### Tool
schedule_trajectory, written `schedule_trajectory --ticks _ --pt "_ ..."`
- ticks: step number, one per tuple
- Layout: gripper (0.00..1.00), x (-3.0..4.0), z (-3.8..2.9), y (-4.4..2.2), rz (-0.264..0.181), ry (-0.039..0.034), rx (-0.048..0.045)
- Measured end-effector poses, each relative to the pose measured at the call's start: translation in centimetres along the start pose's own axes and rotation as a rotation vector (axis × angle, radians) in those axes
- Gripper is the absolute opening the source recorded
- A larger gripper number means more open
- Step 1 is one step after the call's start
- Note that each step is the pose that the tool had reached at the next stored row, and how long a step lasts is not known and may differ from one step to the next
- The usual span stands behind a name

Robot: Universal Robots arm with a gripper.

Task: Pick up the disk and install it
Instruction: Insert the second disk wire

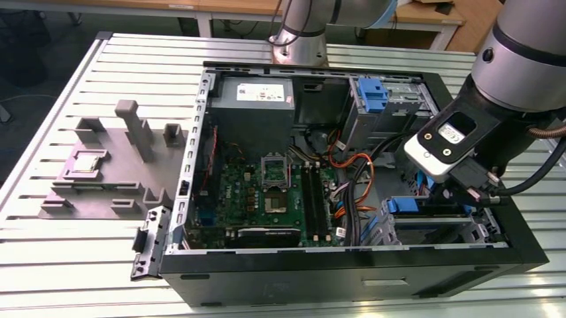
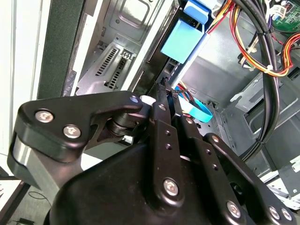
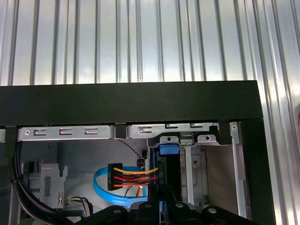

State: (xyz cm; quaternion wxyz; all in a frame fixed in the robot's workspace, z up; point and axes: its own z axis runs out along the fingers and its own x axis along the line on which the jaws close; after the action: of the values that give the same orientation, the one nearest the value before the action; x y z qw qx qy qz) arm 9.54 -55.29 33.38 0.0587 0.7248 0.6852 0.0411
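Observation:
The disk point(image 3: 168, 174) stands on edge, a thin dark slab with a blue plastic bracket point(image 3: 168, 149) at its far end, sitting in the metal drive bay point(image 3: 194, 164) at the corner of the open computer case point(image 1: 354, 271). My gripper point(image 3: 161, 202) is right behind it, fingers drawn together on its near edge. In the second wrist view the gripper point(image 2: 164, 91) tapers to a point against the disk's dark edge point(image 2: 157, 65), with the blue bracket point(image 2: 183, 40) beyond. In the exterior view the gripper point(image 1: 462, 192) reaches down into the case at the exterior view's right.
Black, yellow and orange cable bundles point(image 2: 267, 51) and a blue ribbon cable point(image 3: 105, 187) hang close beside the bay. The motherboard point(image 1: 265, 192), power-supply box point(image 1: 256, 93) and an upper cage with a blue latch point(image 1: 376, 93) fill the case. A grey fixture point(image 1: 115, 165) lies on the slatted table.

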Motion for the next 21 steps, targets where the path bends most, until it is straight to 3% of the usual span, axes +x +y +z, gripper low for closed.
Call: schedule_trajectory --ticks 21 --pt "0.16 0.01 0.63 -0.10 0.000 -0.0001 0.0001"
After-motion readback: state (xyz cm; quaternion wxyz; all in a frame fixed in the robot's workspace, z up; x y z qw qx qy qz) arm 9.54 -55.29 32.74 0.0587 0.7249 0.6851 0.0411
